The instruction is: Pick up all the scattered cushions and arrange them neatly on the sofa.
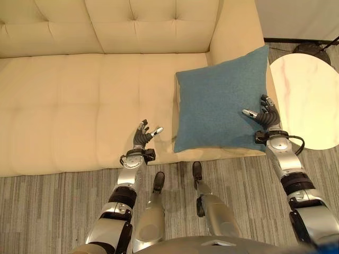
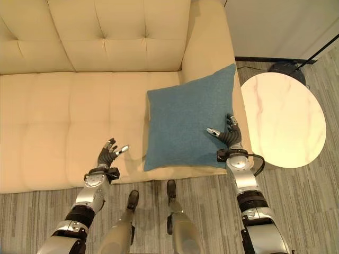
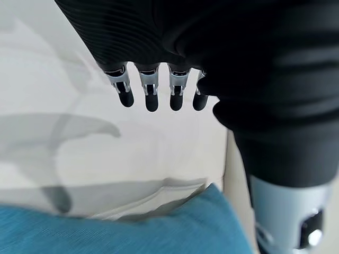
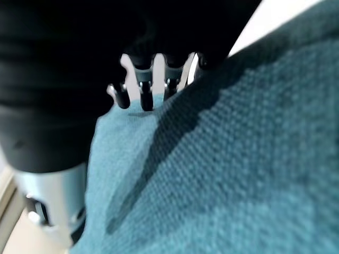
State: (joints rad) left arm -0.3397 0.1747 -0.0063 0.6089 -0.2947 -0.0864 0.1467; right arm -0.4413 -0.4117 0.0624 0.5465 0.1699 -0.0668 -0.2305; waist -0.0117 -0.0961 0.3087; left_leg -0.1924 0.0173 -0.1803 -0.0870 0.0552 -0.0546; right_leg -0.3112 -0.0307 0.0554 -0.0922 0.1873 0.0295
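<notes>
Teal square cushion (image 1: 220,103) flat on sofa (image 1: 79,100); right robot hand (image 1: 266,114) fingers spread on it.

We are seeing the cushion (image 1: 220,103) lying on the sofa (image 1: 79,95) seat at its right end, leaning against the armrest. A round table (image 1: 307,100) is standing on the floor (image 1: 53,211) just right of the sofa.

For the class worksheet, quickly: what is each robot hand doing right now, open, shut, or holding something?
Left hand: open, holding nothing, over the sofa seat beside the blue cushion.
Right hand: open, at the cushion's right edge, gripping nothing.
</notes>
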